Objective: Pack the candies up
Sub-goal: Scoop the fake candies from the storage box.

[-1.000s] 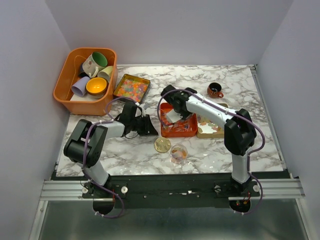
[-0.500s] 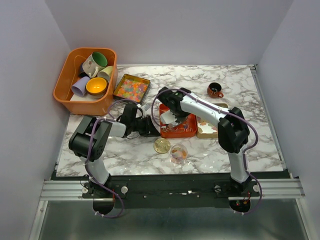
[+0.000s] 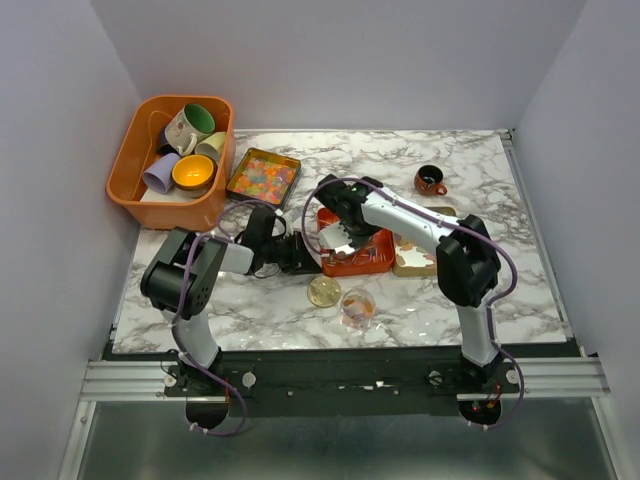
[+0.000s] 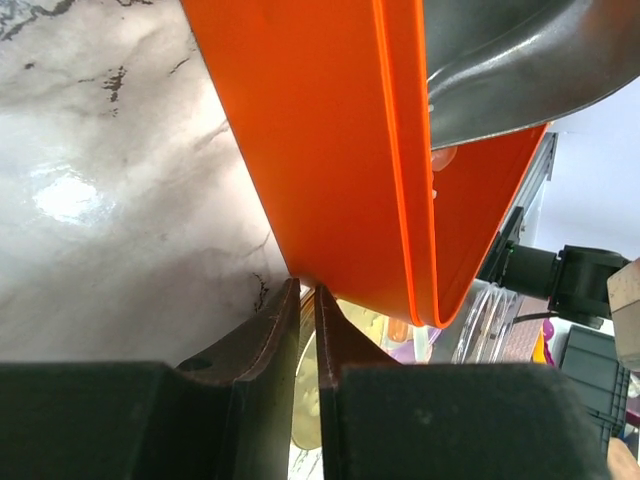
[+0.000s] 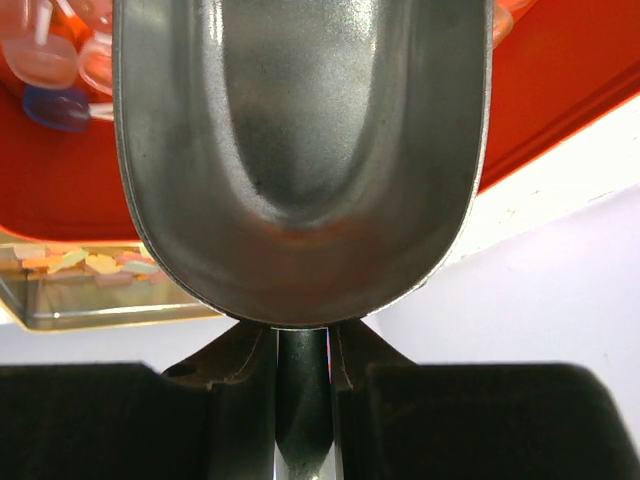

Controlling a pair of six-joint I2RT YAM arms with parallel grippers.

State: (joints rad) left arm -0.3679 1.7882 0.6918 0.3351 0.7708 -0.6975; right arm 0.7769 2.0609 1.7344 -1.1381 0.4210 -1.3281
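Looking at candies (image 3: pixel 263 176) heaped in the shallow rectangular tin (image 3: pixel 292 180), back left, just beside the orange bin (image 3: pixel 125 170) full of mugs (image 3: pixel 190 172). Also spotting some wrapped ones in the red tray (image 3: pixel 356 270) mid-table, plus a few in the little clear cup (image 3: pixel 357 306) near the front, right next to a gold disc (image 3: pixel 323 290). Got the left gripper (image 4: pixel 307 290) closed empty against that tray's front left corner, with its outer side showing above the marble table (image 4: pixel 100 180). Got the right gripper (image 5: pixel 303 335) clamped tight on the handle of a metal scoop (image 5: pixel 300 150), held over the tray.
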